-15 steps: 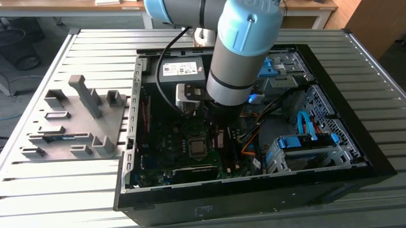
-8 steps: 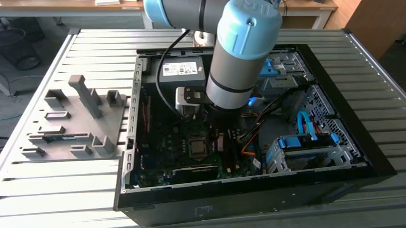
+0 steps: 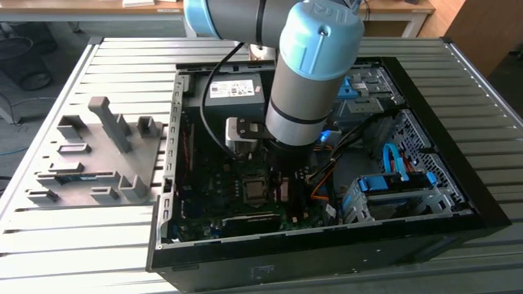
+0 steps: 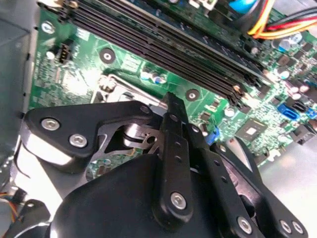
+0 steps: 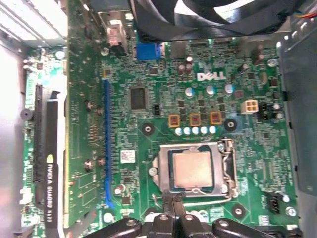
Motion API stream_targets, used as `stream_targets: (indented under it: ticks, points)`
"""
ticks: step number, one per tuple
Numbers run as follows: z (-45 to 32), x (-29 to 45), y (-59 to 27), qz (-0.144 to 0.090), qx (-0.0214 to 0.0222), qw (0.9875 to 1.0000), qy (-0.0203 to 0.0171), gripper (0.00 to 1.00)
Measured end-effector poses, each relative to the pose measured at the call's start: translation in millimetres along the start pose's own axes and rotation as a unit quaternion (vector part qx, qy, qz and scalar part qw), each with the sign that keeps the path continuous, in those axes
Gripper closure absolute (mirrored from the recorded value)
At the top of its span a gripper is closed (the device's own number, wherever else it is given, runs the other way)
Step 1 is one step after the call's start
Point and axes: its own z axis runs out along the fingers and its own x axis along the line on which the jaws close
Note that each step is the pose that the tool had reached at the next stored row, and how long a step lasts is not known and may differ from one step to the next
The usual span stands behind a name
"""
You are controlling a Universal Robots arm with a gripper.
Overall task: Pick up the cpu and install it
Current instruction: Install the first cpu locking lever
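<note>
While my arm (image 3: 304, 79) reaches down into the open computer case (image 3: 457, 202) in the exterior view, the cpu (image 5: 191, 170) lies flat in its socket on the green motherboard (image 5: 163, 109) in the first wrist view, its pale metal top framed by the socket's metal bracket. My gripper (image 5: 173, 201) sits just beside the socket's edge with its fingers (image 4: 174, 129) drawn together on nothing, clear of the chip. A grey fixture tray (image 3: 98, 156) rests on the slatted table (image 3: 49, 245), towards the exterior view's left of the case.
</note>
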Motion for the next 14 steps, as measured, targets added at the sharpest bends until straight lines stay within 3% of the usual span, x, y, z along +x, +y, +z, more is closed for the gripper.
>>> stream_targets:
  ticks: [7,14]
  points:
    - [7.8,-0.1,-0.8,0.0,0.0001,1.0,0.007,0.9]
    - [11.7,0.2,-1.6,0.0,0.0,1.0,0.008,0.9]
